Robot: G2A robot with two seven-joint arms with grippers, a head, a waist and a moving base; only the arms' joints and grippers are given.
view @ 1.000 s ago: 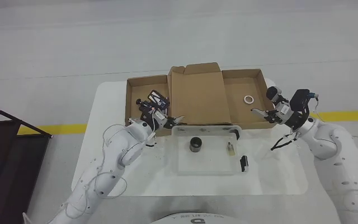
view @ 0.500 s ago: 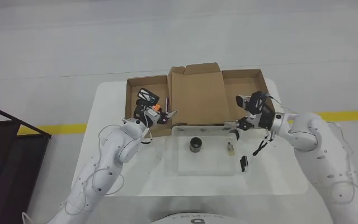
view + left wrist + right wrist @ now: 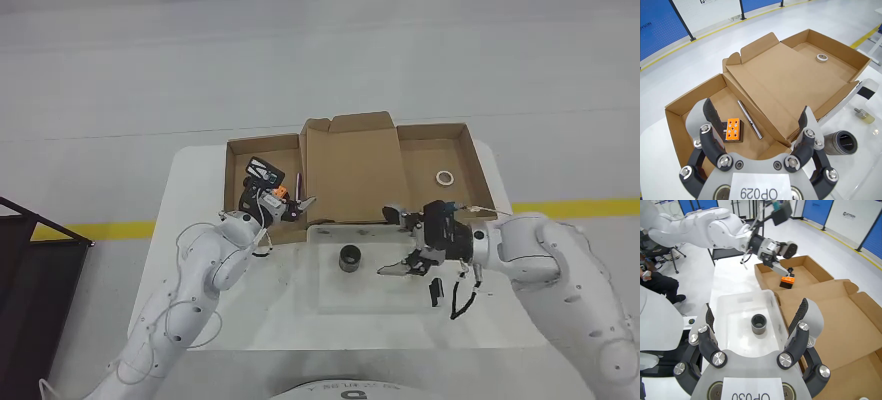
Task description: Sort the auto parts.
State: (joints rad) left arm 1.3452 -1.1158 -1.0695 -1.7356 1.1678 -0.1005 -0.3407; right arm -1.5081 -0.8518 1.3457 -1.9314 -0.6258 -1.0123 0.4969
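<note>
Three carriers hold everything here: the white worktop [image 3: 288,315], the cardboard box [image 3: 355,170] along its far edge, and the clear tray [image 3: 320,272] set against the box's front wall. The right gripper [image 3: 755,306] hangs over the right half of the tray, its jaws spread wide with nothing between them. The left gripper [image 3: 755,107], equally wide and empty, hovers above the inside of the box's left compartment.

I judge the step in hand to be a pick from the tray by the right arm. The dark cylinder [image 3: 349,258] appears to stand on end near the tray's middle, well apart from the small capped pin [image 3: 864,114] toward the right end. For the cylinder I would descend straight, one jaw on each side of the round body, and close low, since a smooth sleeve tips easily. The pin lies flat, so it needs fingertips almost at the tray floor.

For room, lift above the tray rim and the cardboard wall before travelling. The right compartment has much bare floor around the metal ring [image 3: 444,178]. The left one carries a steel rod [image 3: 749,120] and an orange block [image 3: 732,130]. A small black part [image 3: 436,292] lies on the worktop just beside the tray's right wall and could be swept off.
</note>
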